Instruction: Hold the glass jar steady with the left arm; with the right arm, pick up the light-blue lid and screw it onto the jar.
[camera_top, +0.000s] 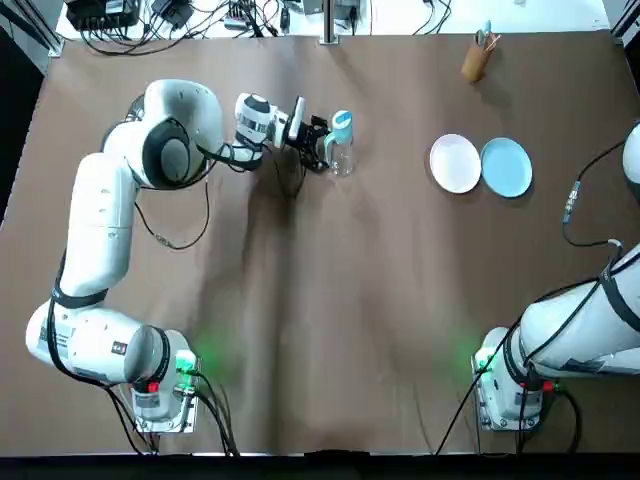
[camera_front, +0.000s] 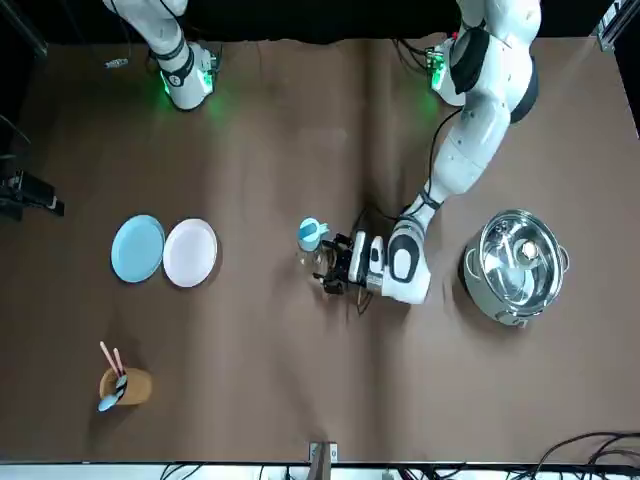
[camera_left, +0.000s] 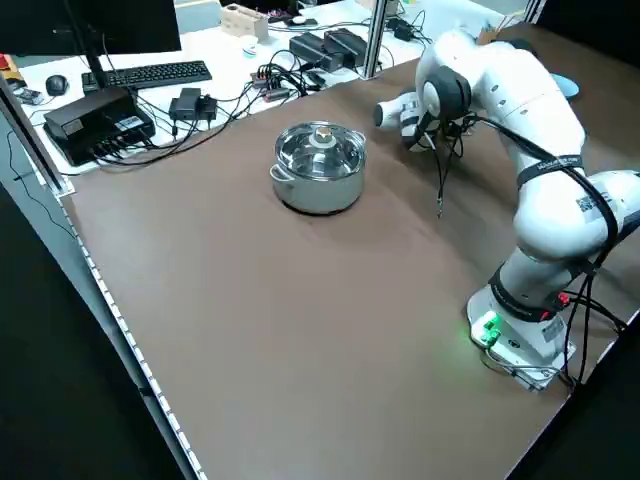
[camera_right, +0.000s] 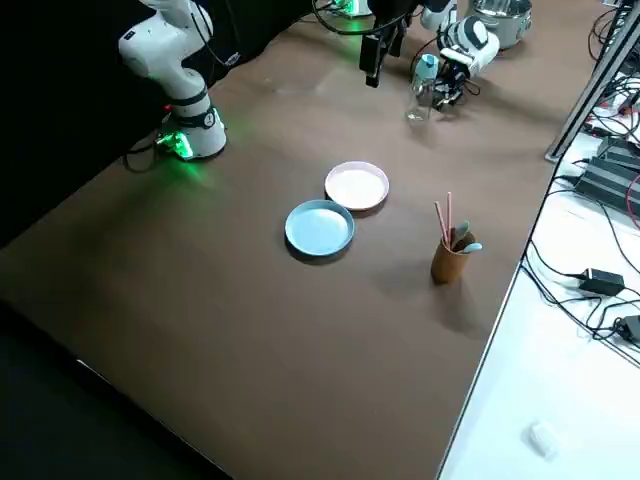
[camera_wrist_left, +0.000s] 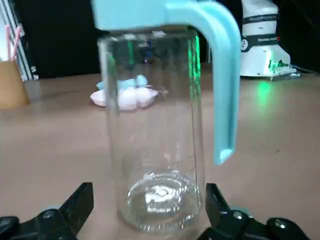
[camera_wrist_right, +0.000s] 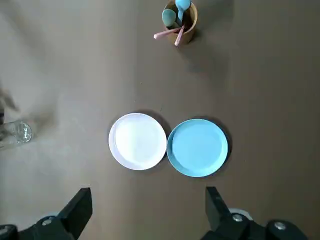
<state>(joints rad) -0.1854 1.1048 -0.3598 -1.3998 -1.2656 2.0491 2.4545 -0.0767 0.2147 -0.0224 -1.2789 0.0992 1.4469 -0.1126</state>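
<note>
Only the left wrist view shows left jaws apart around glass jar (camera_wrist_left: 152, 125); right jaws apart.

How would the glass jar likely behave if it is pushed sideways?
The glass jar is tall and narrow, with its light-blue lid on top, so it probably tips easily. Smooth glass may slip in the left gripper.

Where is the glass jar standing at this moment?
In the top view the glass jar stands upright, left of the white plate, between the open fingers of the left gripper.
</note>
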